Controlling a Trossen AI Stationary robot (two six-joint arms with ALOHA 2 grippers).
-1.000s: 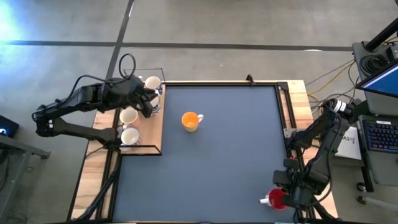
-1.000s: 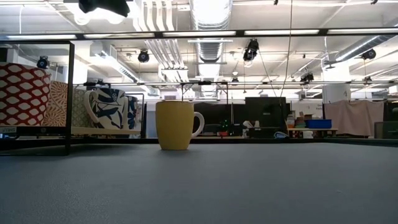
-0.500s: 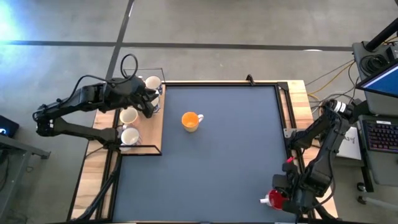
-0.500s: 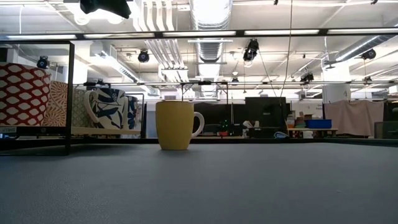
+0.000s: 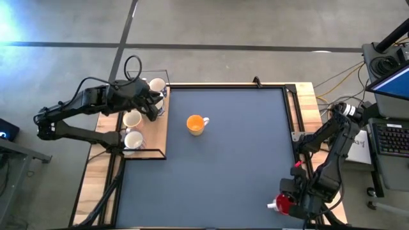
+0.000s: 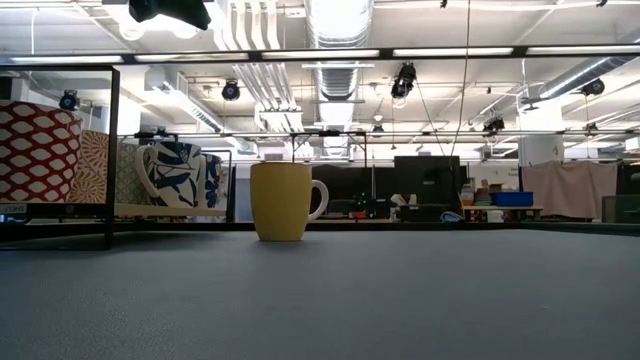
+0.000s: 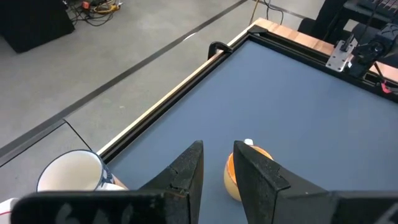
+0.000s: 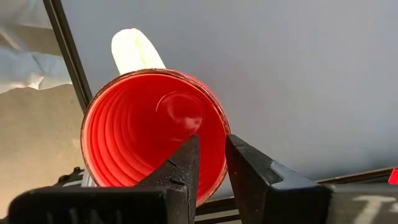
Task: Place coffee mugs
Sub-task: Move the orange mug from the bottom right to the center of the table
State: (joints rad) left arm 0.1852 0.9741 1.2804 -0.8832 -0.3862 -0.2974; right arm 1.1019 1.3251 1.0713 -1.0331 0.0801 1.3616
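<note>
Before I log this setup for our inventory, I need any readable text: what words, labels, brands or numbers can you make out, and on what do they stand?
None can be read for certain.
The white label beside the right arm's base carries dark print, too small to read.
The blue-patterned mug and the red-patterned mug show patterns only, no words.
The orange mug and red mug are plain.

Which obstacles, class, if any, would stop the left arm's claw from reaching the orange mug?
Probably none: the left claw hangs at the wooden tray's edge, empty, and only bare mat lies between it and the orange mug.
</note>
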